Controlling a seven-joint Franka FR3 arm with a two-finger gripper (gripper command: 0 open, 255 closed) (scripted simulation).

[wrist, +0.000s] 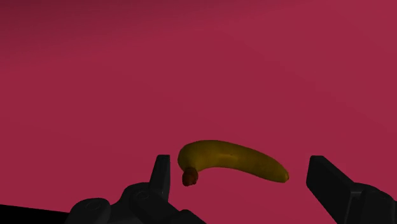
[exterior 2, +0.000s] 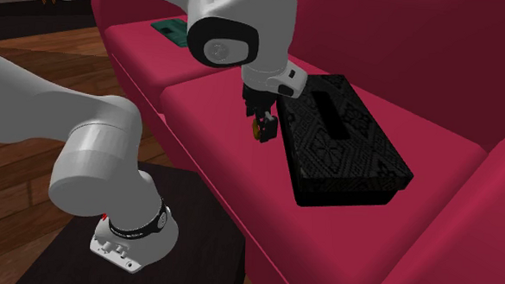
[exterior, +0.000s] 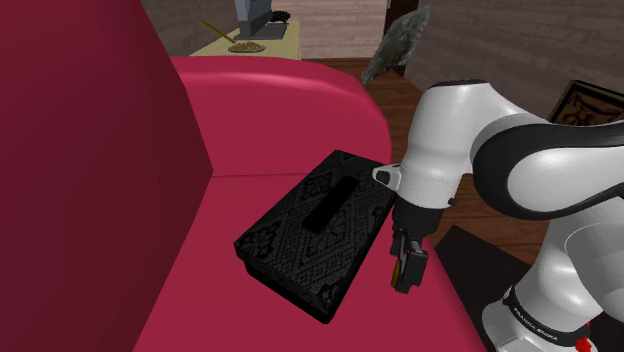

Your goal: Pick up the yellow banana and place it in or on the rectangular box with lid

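Fingers (wrist: 161, 177): set wide apart, holding nothing. Gripper (wrist: 242, 167) points down at the seat of a red sofa (wrist: 191, 63).

Banana (wrist: 232, 161): yellow w/ brownish stem end, lying flat on the seat betw. the two fingers. No contact seen; stem end is close to one finger, the other tip is clear of the second finger.

Black box (exterior: 315, 230): rect., patterned, slot in lid, lid on. Sits flat on the same seat cushion. Gripper (exterior: 405, 283) hangs low just beside the box's long side, on the side toward the seat's front edge; shoulder view confirms. Second exterior view: gripper (exterior 2: 261, 133) just off the box (exterior 2: 341, 140), near one corner, not touching it.

White arm (exterior: 450, 150) arches over from beyond the box's front-edge side. Behind the box: sofa backrest. Past the box's far end, beyond the sofa arm: small surface (exterior: 250, 45) w/ items, not identifiable.
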